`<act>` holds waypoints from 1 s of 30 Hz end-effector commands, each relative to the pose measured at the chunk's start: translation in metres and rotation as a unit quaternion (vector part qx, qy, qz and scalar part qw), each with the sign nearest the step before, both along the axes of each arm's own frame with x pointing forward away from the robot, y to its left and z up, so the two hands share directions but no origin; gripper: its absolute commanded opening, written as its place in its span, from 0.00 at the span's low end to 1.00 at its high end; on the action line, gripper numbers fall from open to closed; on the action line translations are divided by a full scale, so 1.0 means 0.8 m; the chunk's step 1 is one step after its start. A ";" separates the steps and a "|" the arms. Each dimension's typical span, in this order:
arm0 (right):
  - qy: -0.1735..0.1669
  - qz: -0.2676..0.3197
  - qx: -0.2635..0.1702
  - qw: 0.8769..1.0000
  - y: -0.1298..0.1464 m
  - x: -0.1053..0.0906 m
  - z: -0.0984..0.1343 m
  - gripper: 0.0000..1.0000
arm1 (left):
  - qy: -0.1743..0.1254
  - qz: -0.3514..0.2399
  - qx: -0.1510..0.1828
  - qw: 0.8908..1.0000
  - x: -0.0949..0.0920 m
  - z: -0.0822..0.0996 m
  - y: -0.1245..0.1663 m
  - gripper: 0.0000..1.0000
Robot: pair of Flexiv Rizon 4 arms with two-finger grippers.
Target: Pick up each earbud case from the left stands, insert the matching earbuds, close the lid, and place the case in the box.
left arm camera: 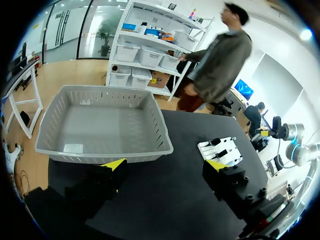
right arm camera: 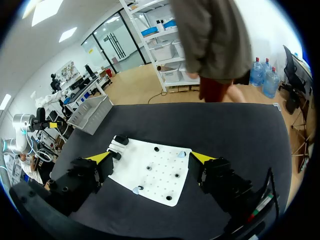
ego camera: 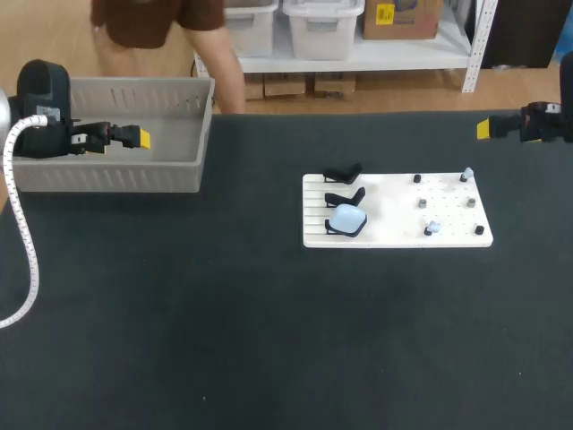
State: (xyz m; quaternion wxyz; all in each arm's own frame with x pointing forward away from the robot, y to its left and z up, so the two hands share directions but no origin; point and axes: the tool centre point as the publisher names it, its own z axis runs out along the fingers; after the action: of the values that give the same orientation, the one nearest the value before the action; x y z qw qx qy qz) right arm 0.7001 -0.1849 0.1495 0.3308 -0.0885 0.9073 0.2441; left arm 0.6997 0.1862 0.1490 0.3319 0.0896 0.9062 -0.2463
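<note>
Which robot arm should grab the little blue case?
Probably the right arm. The right end effector, open, hangs nearer the blue case on the white board. The left end effector is at the grey box, farther away.

The matte black table [ego camera: 269, 340] carries a flat white perforated board [ego camera: 394, 219]. At its nine o'clock edge stand black stands [ego camera: 343, 172], one holding a pale blue earbud case [ego camera: 347, 218]. The slatted plastic box [ego camera: 116, 175] is light grey. The left gripper [left arm camera: 166, 165] and right gripper [right arm camera: 151, 158] are black with yellow tips.
</note>
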 end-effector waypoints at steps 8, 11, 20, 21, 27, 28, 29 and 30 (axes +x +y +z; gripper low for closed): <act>0.000 0.000 0.000 1.000 0.000 0.000 0.000 1.00 | 0.002 0.002 0.003 1.000 0.000 0.001 -0.002 1.00; 0.000 0.000 0.000 1.000 0.000 0.000 0.000 1.00 | 0.002 0.002 0.003 1.000 0.000 0.001 -0.002 1.00; 0.000 0.000 0.000 1.000 0.000 0.000 0.000 1.00 | 0.002 0.002 0.003 1.000 0.000 0.001 -0.002 1.00; 0.000 0.000 0.000 1.000 0.000 0.000 0.000 1.00 | 0.002 0.002 0.003 1.000 0.000 0.001 -0.002 1.00; 0.000 0.000 0.000 1.000 0.000 0.000 0.000 1.00 | -0.023 -0.067 -0.031 0.997 -0.006 0.008 -0.007 1.00; 0.000 0.000 0.000 1.000 0.000 0.000 0.000 1.00 | -0.032 -0.080 -0.035 0.996 -0.008 0.010 -0.009 1.00; 0.000 0.000 0.000 1.000 0.000 0.000 0.000 1.00 | -0.042 -0.095 -0.030 0.994 -0.009 0.012 -0.011 1.00; 0.000 0.000 0.000 1.000 0.000 0.000 0.000 1.00 | -0.051 -0.112 -0.033 0.992 -0.010 0.014 -0.014 1.00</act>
State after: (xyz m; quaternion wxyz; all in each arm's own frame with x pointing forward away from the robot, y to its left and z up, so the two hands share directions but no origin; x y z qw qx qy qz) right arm 0.7001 -0.1848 0.1495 0.3307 -0.0885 0.9073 0.2441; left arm 0.6969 0.1687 0.1612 0.3375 0.1607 0.8923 -0.2533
